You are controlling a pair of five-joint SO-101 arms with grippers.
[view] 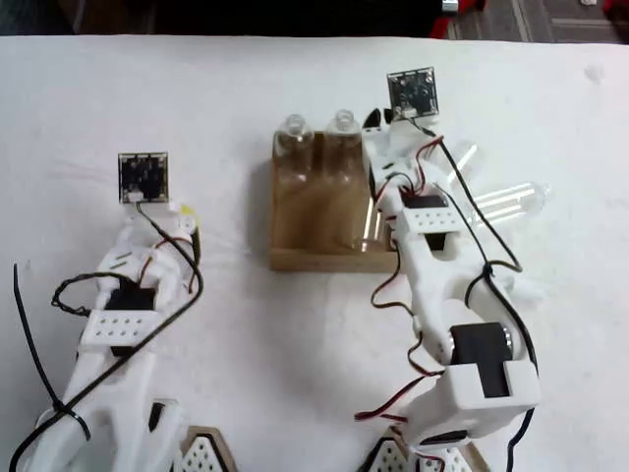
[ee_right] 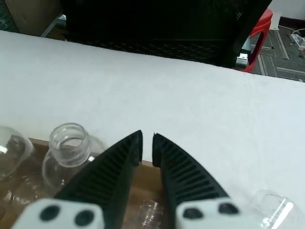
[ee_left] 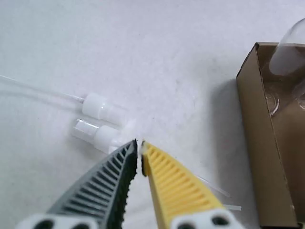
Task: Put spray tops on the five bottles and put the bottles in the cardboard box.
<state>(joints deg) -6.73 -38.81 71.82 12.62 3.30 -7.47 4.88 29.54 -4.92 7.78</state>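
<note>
The white table (view: 197, 88) carries everything, and its near edge is cut off below the arms' bases; behind its far edge stands a dark chair (ee_right: 157, 24) on a grey floor. The cardboard box (view: 295, 258) sits at mid-table, open on top; its right side is covered in the high view by the right arm, so that part of its inside cannot be made out. The right gripper (ee_right: 147, 138) hangs over the box's far rim, its black fingers parted by a narrow gap with nothing between them. The left gripper (ee_left: 139, 144) is low over the cloth well left of the box, its grey and yellow fingers closed almost tip to tip; whether they pinch anything I cannot tell. Two upright bottles (view: 292, 126) stand without tops in the box's far end; more clear glass shows deeper in the box, too faint to count. Loose bottles (view: 501, 202) lie right of the box, their outlines melting into the cloth. Two spray tops (ee_left: 97, 106) lie side by side just beyond the left fingertips; one's thin tube runs out of view.
</note>
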